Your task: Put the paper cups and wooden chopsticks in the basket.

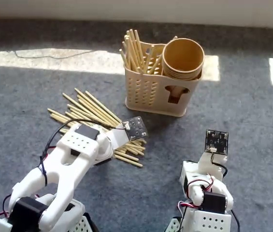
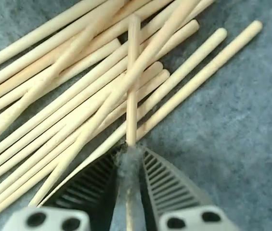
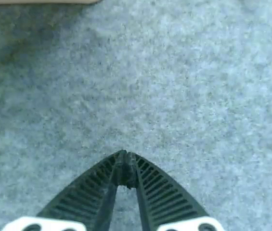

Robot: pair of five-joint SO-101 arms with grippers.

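Left gripper (image 2: 128, 147): jaws drawn together and clamped on a single chopstick (image 2: 133, 82). The stick runs straight out from between the tips and lies across the top of the loose pile (image 2: 54, 110). From the high view, the left arm (image 1: 68, 164) is stretched forward with its wrist over the near end of that pile (image 1: 90, 111).

Pile: many chopsticks fanned out on the grey carpet (image 1: 252, 111), crossing one another, just in front of and to one side of the basket (image 1: 150, 94).

Basket: cream, slotted walls, standing upright on the carpet beyond both arms. A bundle of sticks (image 1: 134, 48) stands on end in one side of it. A nested stack of cups (image 1: 183, 58), mouth upward, sits in the other side, touching the bundle.

Right gripper (image 3: 124, 156): tips meeting, nothing between them, bare carpet underneath. The right arm (image 1: 208, 193) is folded back near its base, well apart from the pile and short of the basket.

A band of sunlight (image 1: 44, 59) crosses the carpet behind the basket.
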